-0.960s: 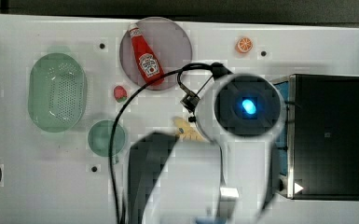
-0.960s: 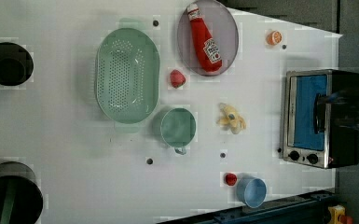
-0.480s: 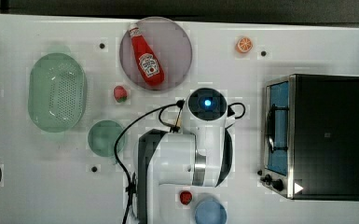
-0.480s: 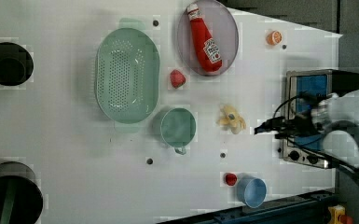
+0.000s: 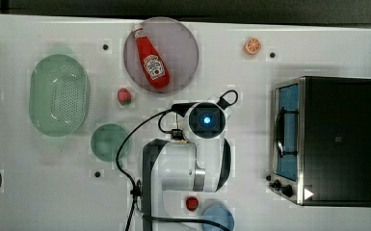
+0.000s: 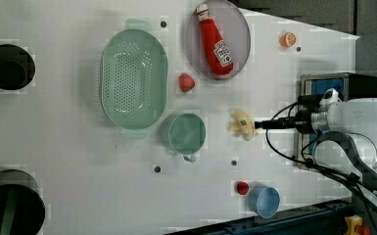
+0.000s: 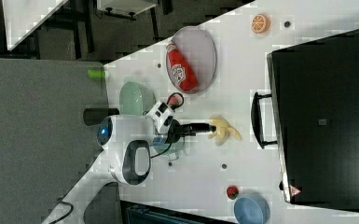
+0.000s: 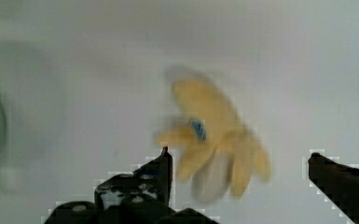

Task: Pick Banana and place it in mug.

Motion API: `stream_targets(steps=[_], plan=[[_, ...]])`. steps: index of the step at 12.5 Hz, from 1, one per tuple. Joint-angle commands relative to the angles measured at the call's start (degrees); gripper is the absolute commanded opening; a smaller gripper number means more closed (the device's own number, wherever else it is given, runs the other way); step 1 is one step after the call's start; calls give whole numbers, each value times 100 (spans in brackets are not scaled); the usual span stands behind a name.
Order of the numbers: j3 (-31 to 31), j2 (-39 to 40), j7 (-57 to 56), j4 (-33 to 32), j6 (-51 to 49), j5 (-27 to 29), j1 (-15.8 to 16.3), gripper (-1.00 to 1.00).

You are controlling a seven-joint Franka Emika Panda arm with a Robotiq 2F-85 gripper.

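Observation:
The banana (image 6: 242, 123), pale yellow with splayed peel, lies on the white table to the left view's right of the mug (image 6: 187, 133), a small translucent green cup. My gripper (image 6: 262, 125) hangs right above the banana (image 7: 224, 129). In the wrist view the gripper (image 8: 240, 154) is open. Its dark fingers (image 8: 161, 172) stand on either side of the banana (image 8: 214, 135) with nothing gripped. In the top view the arm's wrist (image 5: 207, 120) covers the banana, and the mug (image 5: 108, 142) sits to the top view's left of it.
A toaster oven (image 5: 327, 139) stands at the top view's right. A green colander (image 5: 58, 94), a strawberry (image 5: 124, 96) and a ketchup bottle (image 5: 150, 57) on a plate lie beyond the mug. An orange slice (image 5: 252, 46) lies far back. A blue cup (image 5: 218, 217) and a small red piece (image 5: 191, 203) sit by the arm's base.
The arm has come down almost straight, coming to stand low over the banana. The gripper stayed open.

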Motion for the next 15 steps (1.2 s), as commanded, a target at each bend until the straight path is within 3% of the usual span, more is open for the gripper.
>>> stream_targets(steps=[1, 8, 10, 13, 14, 15], plan=[[-97, 611, -942, -86, 441, -1, 37, 100], [-127, 1275, -942, -102, 1242, -2, 37, 100], [-135, 1275, -943, -76, 1249, -2, 37, 43], [-125, 1172, -944, -56, 1244, -1, 37, -25], [-129, 1091, -943, -56, 1217, -1, 34, -37], [-139, 974, -940, -68, 1162, 0, 31, -37]])
